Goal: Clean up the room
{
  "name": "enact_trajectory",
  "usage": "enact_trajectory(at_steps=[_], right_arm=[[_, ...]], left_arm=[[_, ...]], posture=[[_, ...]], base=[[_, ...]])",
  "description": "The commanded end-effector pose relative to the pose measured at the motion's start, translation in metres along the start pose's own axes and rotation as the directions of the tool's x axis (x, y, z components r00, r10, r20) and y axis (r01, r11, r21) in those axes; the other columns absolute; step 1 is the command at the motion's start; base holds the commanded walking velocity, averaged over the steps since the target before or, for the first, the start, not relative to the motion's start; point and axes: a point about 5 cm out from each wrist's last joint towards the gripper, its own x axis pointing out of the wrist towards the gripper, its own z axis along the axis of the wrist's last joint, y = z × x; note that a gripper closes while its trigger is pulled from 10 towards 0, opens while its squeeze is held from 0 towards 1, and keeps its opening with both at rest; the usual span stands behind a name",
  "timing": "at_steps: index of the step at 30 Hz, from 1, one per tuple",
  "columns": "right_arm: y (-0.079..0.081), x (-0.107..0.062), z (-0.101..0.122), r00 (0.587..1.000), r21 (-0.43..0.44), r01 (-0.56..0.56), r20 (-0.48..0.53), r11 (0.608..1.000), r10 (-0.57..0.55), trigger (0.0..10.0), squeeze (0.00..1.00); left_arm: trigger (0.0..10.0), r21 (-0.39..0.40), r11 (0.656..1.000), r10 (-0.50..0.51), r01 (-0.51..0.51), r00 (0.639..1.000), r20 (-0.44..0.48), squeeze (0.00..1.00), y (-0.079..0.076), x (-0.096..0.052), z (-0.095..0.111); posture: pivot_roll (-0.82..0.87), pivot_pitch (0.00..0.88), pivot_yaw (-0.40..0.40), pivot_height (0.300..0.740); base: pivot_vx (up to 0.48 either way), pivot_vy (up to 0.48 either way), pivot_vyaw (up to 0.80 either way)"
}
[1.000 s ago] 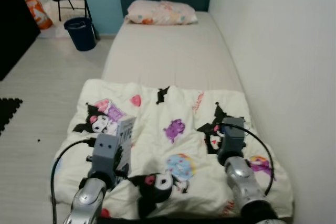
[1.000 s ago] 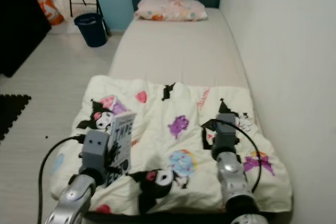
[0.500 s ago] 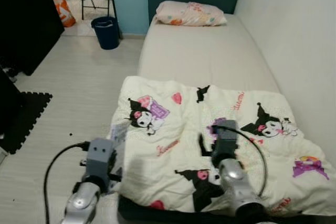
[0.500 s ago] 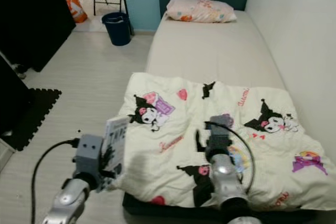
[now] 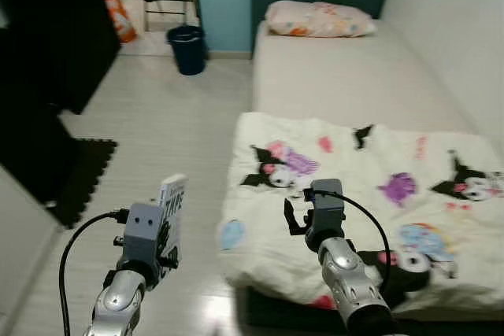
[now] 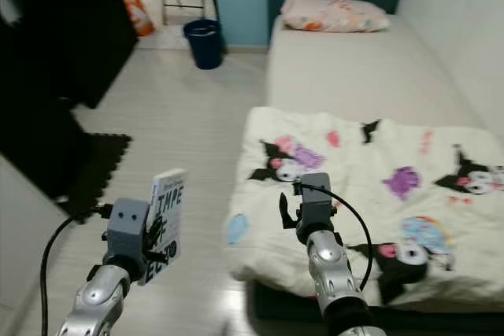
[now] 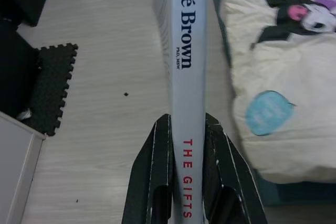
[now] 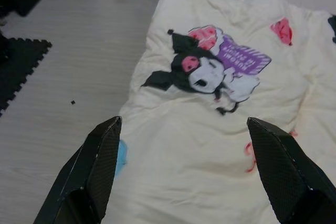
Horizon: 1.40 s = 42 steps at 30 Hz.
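My left gripper [image 7: 186,145] is shut on a white book [image 6: 167,222], held upright over the pale floor to the left of the bed. Its spine [image 7: 186,72] carries dark and red lettering and stands between the two black fingers [image 7: 155,171]. My right gripper [image 8: 184,171] is open with nothing between its fingers, held over the near left corner of a cream cartoon-print blanket [image 5: 370,194]. The blanket covers the near half of the bed [image 5: 354,76].
A pillow [image 5: 319,20] lies at the bed's head. A dark blue bin [image 5: 189,38] stands on the floor by the blue wall, with an orange bag [image 5: 120,18] and chair legs behind. Black furniture [image 5: 47,37] and a black foam mat [image 5: 83,179] line the left.
The camera has swung left, so the bed has shifted right in view. My left gripper with the book now hangs over the floor instead of the blanket's edge. The right gripper stays open.
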Motion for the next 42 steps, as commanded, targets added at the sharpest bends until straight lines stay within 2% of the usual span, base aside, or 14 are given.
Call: enact_trajectory(at_steps=[1,10,13,20,21,29,35,42], right_arm=[[0.003,-0.001,-0.001,1.0,-0.007,-0.011,0.003,1.0,0.011,10.0,0.0],[0.007,-0.002,0.0,0.999,-0.015,-0.031,0.015,0.999,0.031,10.0,0.0],[0.009,-0.003,0.0,0.999,-0.016,-0.04,0.023,0.999,0.04,10.0,0.0],[0.013,-0.006,0.002,0.995,-0.007,-0.076,0.058,0.997,0.076,10.0,0.0],[0.016,-0.008,0.004,0.993,0.001,-0.093,0.08,0.996,0.092,10.0,0.0],[0.012,-0.008,0.005,0.993,0.001,-0.084,0.083,0.996,0.084,10.0,0.0],[0.009,-0.008,0.007,0.993,0.001,-0.071,0.098,0.997,0.071,10.0,0.0],[0.006,-0.01,0.008,0.993,0.012,-0.052,0.108,0.999,0.051,10.0,0.0]], left_arm=[[10.0,-0.003,1.0,0.006,-0.006,1.0,0.015,0.0,0.003,-0.001,0.002],[10.0,-0.009,1.0,0.016,-0.015,1.0,0.01,0.0,0.005,-0.004,0.002],[10.0,-0.009,1.0,0.02,-0.02,1.0,0.012,0.0,0.006,-0.005,0.002],[10.0,-0.01,0.998,0.06,-0.06,0.998,-0.003,0.0,0.011,-0.01,-0.001],[10.0,-0.04,0.995,0.095,-0.094,0.995,0.006,0.0,0.014,-0.012,-0.001],[10.0,-0.045,0.987,0.153,-0.152,0.988,0.01,0.0,0.026,-0.016,0.0],[10.0,-0.045,0.982,0.185,-0.184,0.982,0.021,0.0,0.03,-0.017,0.001],[10.0,-0.049,0.983,0.179,-0.177,0.983,0.033,0.0,0.028,-0.015,0.003]], posture=[[0.02,0.122,0.016,0.74],[0.02,0.129,0.014,0.74],[0.02,0.13,0.013,0.74],[0.03,0.139,0.006,0.74],[0.03,0.14,0.004,0.74],[0.03,0.146,-0.005,0.74],[0.03,0.148,-0.005,0.74],[0.03,0.149,-0.001,0.74]], base=[[0.0,0.48,0.0],[0.0,0.48,0.0],[0.0,0.0,0.0],[0.0,-0.48,0.0],[0.0,0.0,0.0],[0.0,0.0,0.0],[0.0,0.0,0.0],[0.0,0.0,0.0]])
